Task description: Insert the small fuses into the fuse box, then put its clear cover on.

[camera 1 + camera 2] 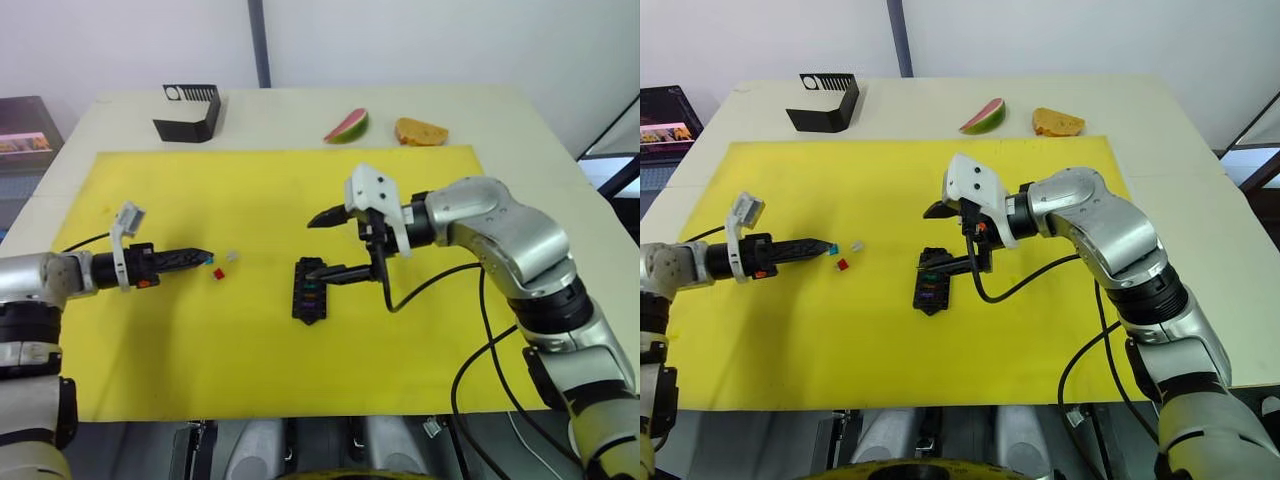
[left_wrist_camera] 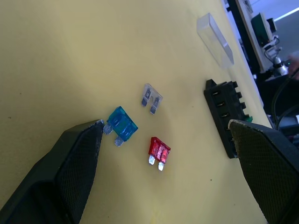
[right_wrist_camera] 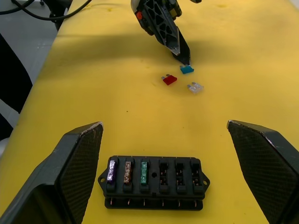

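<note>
The black fuse box [image 1: 308,291] lies in the middle of the yellow mat [image 1: 200,360]. A purple fuse [image 3: 111,170], an orange one [image 3: 127,170] and a green one [image 3: 144,170] sit in its slots. Loose on the mat to its left are a teal fuse [image 2: 122,124], a red fuse [image 2: 159,149] and a pale grey fuse [image 2: 151,98]. One fingertip of my open left gripper [image 1: 203,257] touches the teal fuse. My right gripper [image 1: 318,247] hovers open just above the fuse box with nothing in it. The clear cover [image 2: 215,39] lies on the mat beyond the box.
A black bent bracket [image 1: 188,112] stands at the table's back left. A watermelon slice [image 1: 347,126] and a piece of bread [image 1: 420,131] lie behind the mat. A black cable [image 1: 405,298] loops from the right wrist over the mat beside the fuse box.
</note>
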`<action>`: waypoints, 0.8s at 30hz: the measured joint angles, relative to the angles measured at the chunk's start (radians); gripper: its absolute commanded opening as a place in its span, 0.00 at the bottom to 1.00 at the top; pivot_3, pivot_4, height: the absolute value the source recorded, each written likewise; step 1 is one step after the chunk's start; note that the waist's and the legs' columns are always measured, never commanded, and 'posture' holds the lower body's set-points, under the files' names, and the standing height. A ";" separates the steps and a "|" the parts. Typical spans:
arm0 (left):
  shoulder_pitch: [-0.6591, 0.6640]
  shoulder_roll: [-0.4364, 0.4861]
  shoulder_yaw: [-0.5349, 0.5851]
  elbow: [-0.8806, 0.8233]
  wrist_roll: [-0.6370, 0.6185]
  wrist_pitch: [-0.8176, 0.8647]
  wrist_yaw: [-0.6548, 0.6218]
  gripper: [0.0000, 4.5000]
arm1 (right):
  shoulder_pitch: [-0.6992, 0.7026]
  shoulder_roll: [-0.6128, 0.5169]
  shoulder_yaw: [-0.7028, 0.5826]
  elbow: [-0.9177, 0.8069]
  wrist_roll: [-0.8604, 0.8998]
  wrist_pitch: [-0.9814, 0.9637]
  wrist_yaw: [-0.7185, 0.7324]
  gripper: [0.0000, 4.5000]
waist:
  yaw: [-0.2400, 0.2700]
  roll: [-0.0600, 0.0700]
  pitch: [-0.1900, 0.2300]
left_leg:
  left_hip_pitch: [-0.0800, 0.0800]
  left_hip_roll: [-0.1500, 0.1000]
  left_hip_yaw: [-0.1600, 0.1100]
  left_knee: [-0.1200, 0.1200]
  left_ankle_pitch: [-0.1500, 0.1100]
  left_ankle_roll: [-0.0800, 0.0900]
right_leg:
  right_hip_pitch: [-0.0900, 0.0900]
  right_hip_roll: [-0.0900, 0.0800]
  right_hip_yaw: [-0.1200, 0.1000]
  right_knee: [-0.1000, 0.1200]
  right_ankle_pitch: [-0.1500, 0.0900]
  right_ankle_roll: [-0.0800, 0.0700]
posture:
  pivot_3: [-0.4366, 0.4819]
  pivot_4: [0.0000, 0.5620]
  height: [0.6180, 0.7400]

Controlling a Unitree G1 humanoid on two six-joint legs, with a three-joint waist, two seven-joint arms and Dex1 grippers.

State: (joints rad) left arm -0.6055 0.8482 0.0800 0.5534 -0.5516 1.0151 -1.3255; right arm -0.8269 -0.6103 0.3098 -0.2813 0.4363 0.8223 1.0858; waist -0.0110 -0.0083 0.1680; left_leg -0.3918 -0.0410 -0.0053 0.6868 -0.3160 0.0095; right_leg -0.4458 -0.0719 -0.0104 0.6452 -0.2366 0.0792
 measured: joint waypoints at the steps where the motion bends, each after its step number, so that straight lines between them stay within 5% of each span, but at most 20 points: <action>1: -0.006 -0.005 -0.006 0.012 0.005 -0.008 -0.002 1.00 | 0.003 0.000 0.000 -0.001 0.000 0.002 -0.002 1.00 | 0.001 0.000 0.000 | 0.000 0.000 0.000 0.000 0.000 0.000 | 0.000 0.000 0.000 0.000 0.000 0.000 | 0.48 0.27 1.00; 12: -0.049 -0.019 -0.031 0.098 0.056 -0.065 -0.034 1.00 | 0.029 -0.020 -0.001 -0.047 0.002 0.023 -0.021 1.00 | 0.001 0.000 0.000 | 0.001 0.000 0.000 0.001 -0.001 0.001 | 0.000 0.000 0.000 0.000 0.000 0.000 | 0.48 0.27 1.00; 16: -0.057 -0.032 -0.030 0.111 0.071 -0.071 -0.033 0.71 | 0.029 -0.020 -0.001 -0.048 0.001 0.023 -0.026 1.00 | 0.003 0.000 0.000 | 0.001 0.000 0.000 0.001 -0.001 0.001 | 0.000 0.000 0.000 0.000 0.000 0.000 | 0.48 0.27 1.00; 23: -0.069 -0.046 -0.027 0.172 0.091 -0.109 -0.027 0.71 | 0.029 -0.020 -0.001 -0.048 0.000 0.023 -0.029 1.00 | 0.002 0.000 0.000 | 0.001 0.000 0.000 0.001 -0.001 0.001 | 0.000 0.000 0.000 0.000 0.000 0.000 | 0.48 0.27 1.00; 24: -0.072 -0.046 -0.026 0.185 0.091 -0.112 -0.027 0.64 | 0.029 -0.020 -0.001 -0.048 0.000 0.023 -0.029 1.00 | 0.001 0.000 0.000 | 0.001 0.000 0.000 0.001 -0.001 0.001 | 0.000 0.000 0.000 0.000 0.000 0.000 | 0.48 0.27 1.00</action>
State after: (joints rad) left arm -0.6770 0.8024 0.0537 0.7383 -0.4605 0.9030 -1.3527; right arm -0.7980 -0.6301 0.3093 -0.3298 0.4366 0.8455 1.0573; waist -0.0104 -0.0087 0.1677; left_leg -0.3907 -0.0411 -0.0057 0.6875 -0.3167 0.0109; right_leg -0.4456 -0.0719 -0.0105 0.6456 -0.2367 0.0791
